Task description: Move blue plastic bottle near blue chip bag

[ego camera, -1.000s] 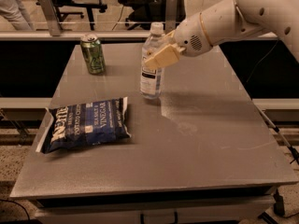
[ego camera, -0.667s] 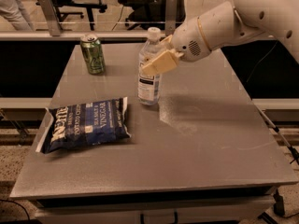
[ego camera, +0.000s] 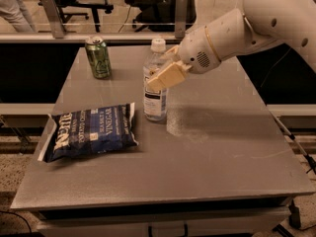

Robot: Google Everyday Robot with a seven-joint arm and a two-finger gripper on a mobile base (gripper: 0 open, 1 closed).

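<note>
On your table [ego camera: 222,147] you have one chip bag [ego camera: 91,131] lying flat at the left, one green can [ego camera: 98,57] standing behind it, and one bottle [ego camera: 155,100] upright just right of the bag. Your pincer [ego camera: 160,73], reaching in from the right, pinches the bottle's upper body.

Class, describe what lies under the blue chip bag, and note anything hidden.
Only the grey table shows beneath the blue chip bag; the patch it covers is hidden. The end effector holds the blue plastic bottle just beside it.
</note>
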